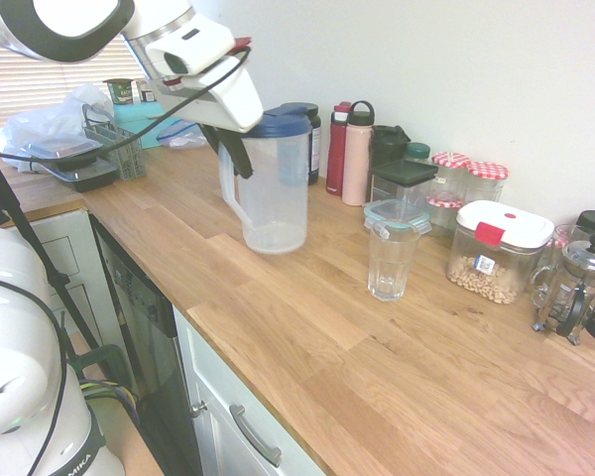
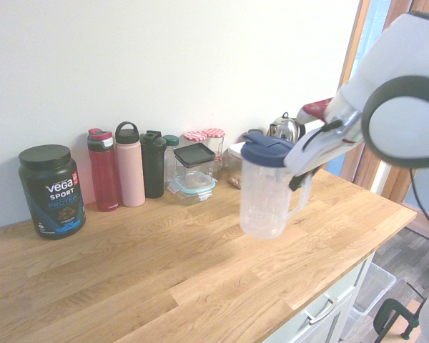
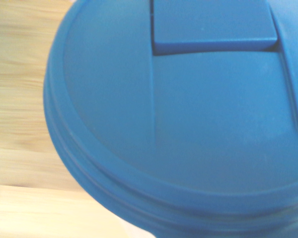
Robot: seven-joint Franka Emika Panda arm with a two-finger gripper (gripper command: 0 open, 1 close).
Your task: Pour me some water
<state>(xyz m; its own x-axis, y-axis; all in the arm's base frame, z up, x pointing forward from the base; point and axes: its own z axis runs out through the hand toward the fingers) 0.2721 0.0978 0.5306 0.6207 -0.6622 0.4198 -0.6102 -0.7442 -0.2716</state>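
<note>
The water, a colourless, transparent liquid, is too faint for me to make out; through the cloudy wall I cannot tell its level, or whether any is there. The vessel at my jaws is a tall, frosted, translucent plastic jug with a round blue lid, and its long side handle is where I have my grip. I have it roughly upright above the wooden worktop; its base is clear of the wood. Up close, I see the lid's smooth top, its ridged rim and a raised rectangular flap, all seated over the jug's mouth.
</note>
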